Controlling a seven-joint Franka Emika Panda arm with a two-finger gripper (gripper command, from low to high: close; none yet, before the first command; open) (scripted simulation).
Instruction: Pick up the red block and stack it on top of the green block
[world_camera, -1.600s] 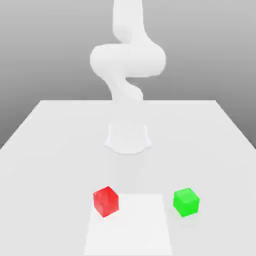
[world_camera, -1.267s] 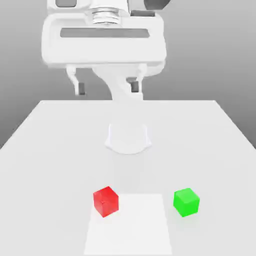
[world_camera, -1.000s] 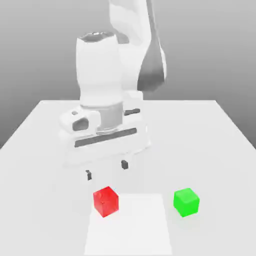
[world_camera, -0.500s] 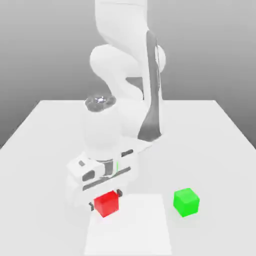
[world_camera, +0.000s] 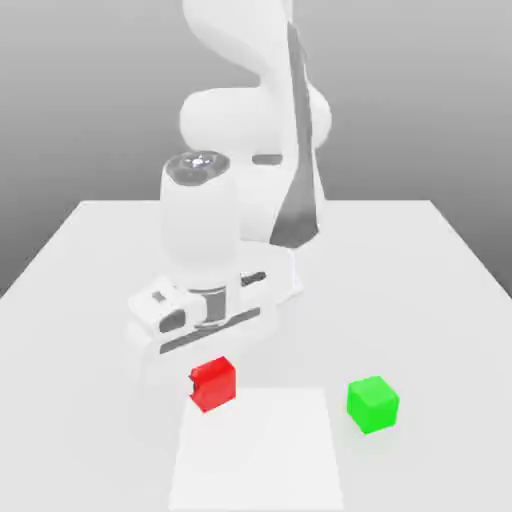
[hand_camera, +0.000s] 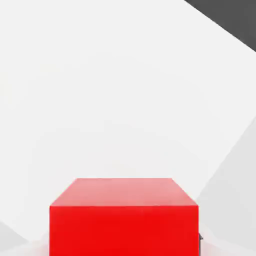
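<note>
Red block (world_camera: 212, 384) sits clamped in my pincer (world_camera: 211, 386), barely off the white tabletop (world_camera: 420, 270). Green block (world_camera: 372, 404) waits at three o'clock from it, apart. Grasp done; carrying and stacking remain.

We are seeing the table (world_camera: 80, 300) and two blocks near its front edge. The red block (world_camera: 212, 384) is held just off the table toward the exterior view's left, between the fingers of the gripper (world_camera: 212, 372), whose hand is hanging just above and behind it. The green block (world_camera: 373, 404) is resting well apart, toward the exterior view's right and slightly nearer the front. The arm (world_camera: 250, 130) is rising behind both, from the table's middle.
</note>
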